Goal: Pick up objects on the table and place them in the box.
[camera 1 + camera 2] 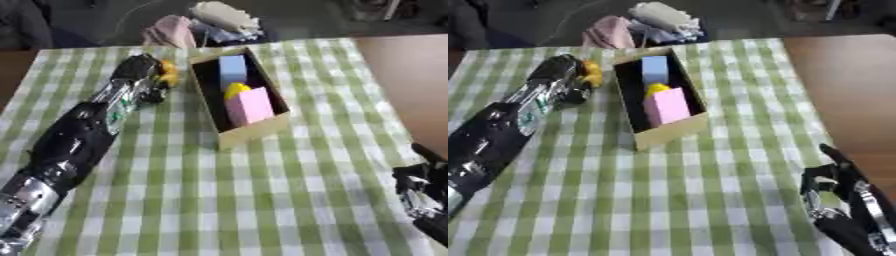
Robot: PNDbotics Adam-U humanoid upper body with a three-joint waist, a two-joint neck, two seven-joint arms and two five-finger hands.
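Note:
A tan cardboard box lies on the green checked tablecloth, holding a light blue block, a yellow piece and a pink block. My left hand reaches far up the table just left of the box, its fingers curled round a yellow-orange object that shows only partly beside them. My right hand rests at the lower right edge of the table, fingers relaxed and holding nothing.
Bare brown tabletop lies to the right of the cloth. A heap of pink and white cloth sits beyond the table's far edge, behind the box.

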